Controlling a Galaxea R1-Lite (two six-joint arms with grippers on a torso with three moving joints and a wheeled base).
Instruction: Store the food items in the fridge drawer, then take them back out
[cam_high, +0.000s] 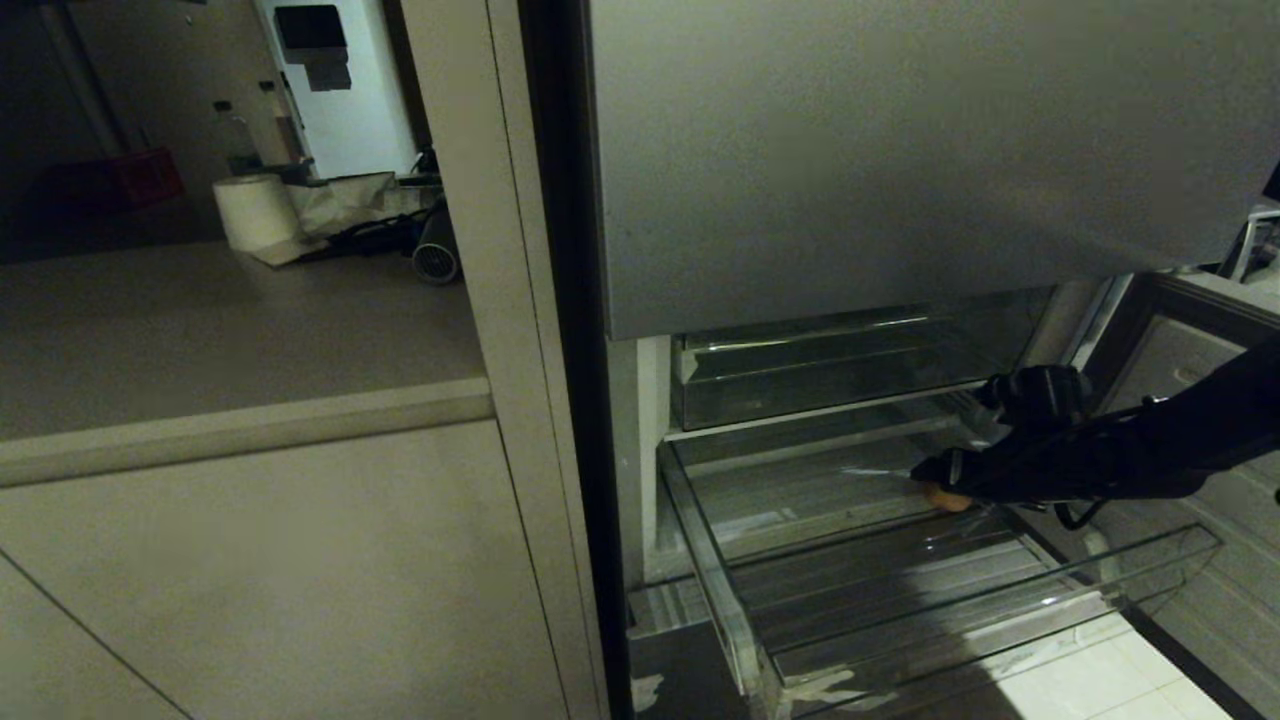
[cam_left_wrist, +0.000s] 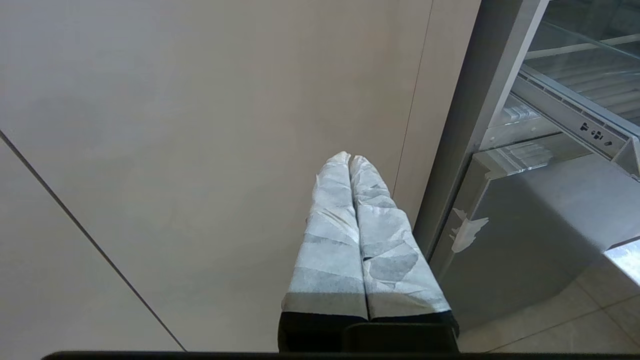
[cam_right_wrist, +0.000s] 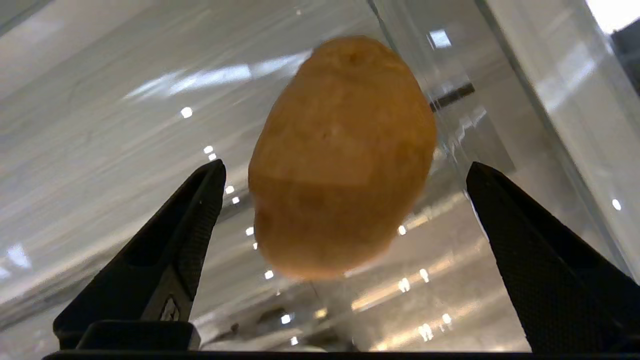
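Tan potato (cam_right_wrist: 342, 160): firm, matte, rollable; take across its middle.
Right gripper (cam_right_wrist: 345, 175): spread wide, holding nothing.

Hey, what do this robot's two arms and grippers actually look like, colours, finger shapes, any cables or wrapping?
The right arm is black, with thin black cables looped under the wrist. The right gripper has two black, tapering, wedge-shaped fingers with finely textured inner pads and a small pale mark near one base. The left gripper has long, narrow fingers wrapped in crinkled whitish tape over a black base.
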